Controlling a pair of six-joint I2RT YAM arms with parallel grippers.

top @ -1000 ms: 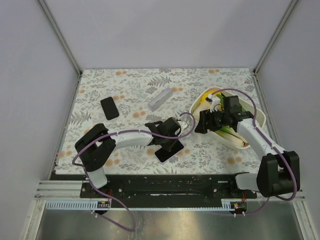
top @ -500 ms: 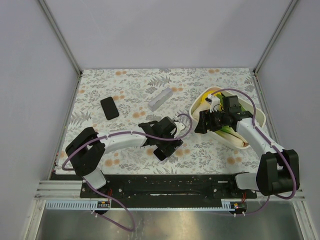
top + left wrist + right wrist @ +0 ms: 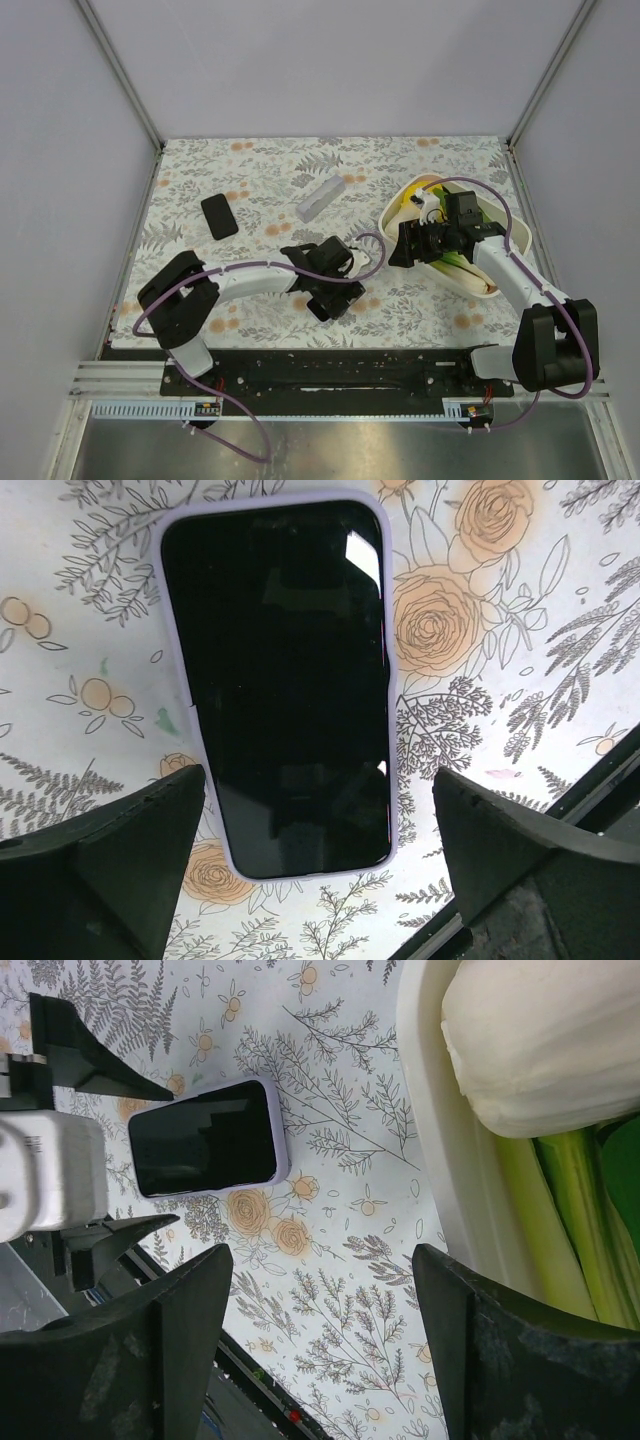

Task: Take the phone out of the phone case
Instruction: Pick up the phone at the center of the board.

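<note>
The phone (image 3: 285, 670) lies flat and screen-up on the floral table, its dark glass framed by the lavender phone case (image 3: 392, 680). My left gripper (image 3: 315, 780) hovers open just above the phone's near end, one finger on each side and neither touching it. In the top view the left gripper (image 3: 328, 285) covers most of the phone. The right wrist view shows the phone (image 3: 205, 1150) and its lavender rim to the left of my right gripper (image 3: 322, 1260). That gripper is open and empty over bare tablecloth, beside the bowl.
A white bowl (image 3: 521, 236) holding white and green vegetables (image 3: 540, 1040) sits at the right, under the right arm. A second black phone-shaped slab (image 3: 219, 216) and a grey bar (image 3: 320, 197) lie farther back. A black rail (image 3: 330, 370) runs along the table's near edge.
My left gripper has gone from shut to wide open and has shifted down and left over the phone. The right arm has not moved.
</note>
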